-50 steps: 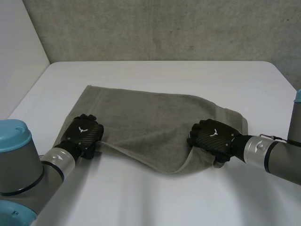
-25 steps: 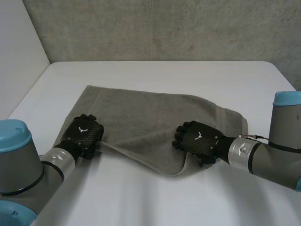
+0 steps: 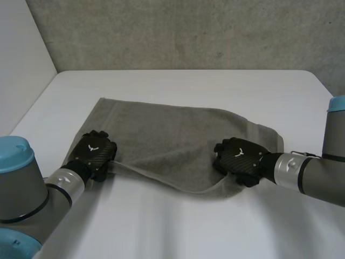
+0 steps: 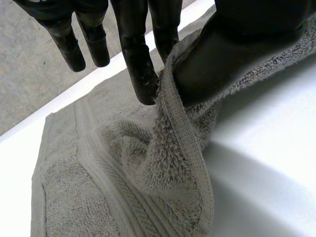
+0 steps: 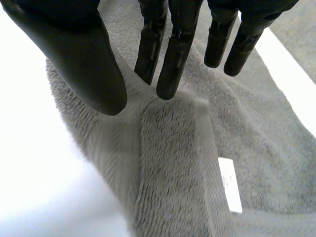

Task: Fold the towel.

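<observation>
We see a grey towel [image 3: 172,129] spread over the middle of the white table [image 3: 188,83]. Its far edge lies flat and its near edge is raised off the surface between the two hands.

The left hand [image 3: 95,153] sits at the towel's near left corner. In the left wrist view the hemmed edge stands up in a thick ridge, pinched between the thumb [image 4: 222,54] and one finger [image 4: 138,64]. The other fingers hang straight and touch no cloth. Below the pinch the towel bunches into loose folds, then flattens out toward its striped border.

The right hand [image 3: 240,159] is on the near edge close to the towel's right end, knuckles up, its grey forearm [image 3: 307,175] reaching in from the side. In the right wrist view the fingers are nearly straight and slightly spread, with the thumb set opposite them. A fold of towel lies under the gap, not yet caught between the thumb tip and the two nearest fingertips. The hand is still open. Below the fingertips the cloth is doubled over, and a small white label [image 5: 229,183] shows on it.

In the head view the near hem sags in a shallow curve from one hand to the other, just clear of the table. A rough concrete wall [image 3: 188,32] stands behind the table.
</observation>
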Robot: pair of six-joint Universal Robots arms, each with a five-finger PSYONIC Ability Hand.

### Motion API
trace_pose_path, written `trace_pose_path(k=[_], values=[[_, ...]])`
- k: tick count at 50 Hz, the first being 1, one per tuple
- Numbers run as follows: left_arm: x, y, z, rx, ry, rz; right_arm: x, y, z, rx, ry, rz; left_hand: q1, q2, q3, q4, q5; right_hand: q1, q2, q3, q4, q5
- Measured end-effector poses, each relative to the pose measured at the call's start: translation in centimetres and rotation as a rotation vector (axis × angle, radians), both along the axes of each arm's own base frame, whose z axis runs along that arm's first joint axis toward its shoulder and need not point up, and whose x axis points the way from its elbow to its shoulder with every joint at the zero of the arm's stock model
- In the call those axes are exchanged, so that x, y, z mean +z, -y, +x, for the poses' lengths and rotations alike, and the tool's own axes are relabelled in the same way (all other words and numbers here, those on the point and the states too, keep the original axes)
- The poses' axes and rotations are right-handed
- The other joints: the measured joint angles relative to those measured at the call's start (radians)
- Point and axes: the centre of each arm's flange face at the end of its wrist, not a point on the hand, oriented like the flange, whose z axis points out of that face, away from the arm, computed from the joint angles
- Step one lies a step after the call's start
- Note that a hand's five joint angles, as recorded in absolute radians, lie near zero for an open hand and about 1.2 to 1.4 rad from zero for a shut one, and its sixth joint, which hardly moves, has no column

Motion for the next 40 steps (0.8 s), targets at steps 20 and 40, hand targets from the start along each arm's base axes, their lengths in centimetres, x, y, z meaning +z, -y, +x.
trace_pose_path(k=[20, 40], values=[[-0.1, -0.1, 0.0, -0.003, 0.001, 0.003, -0.1, -1.8, 0.9, 0.082, -0.013, 0.013, 0.000, 0.000, 0.000, 0.000, 0.000, -0.571, -0.575, 0.000, 0.000, -0.632], [0.0, -0.1, 0.0, -0.002, 0.000, 0.002, -1.6, -1.4, 2.6, 0.106, 0.009, -0.002, 0.000, 0.000, 0.000, 0.000, 0.000, -0.243, -0.240, 0.000, 0.000, -0.246]])
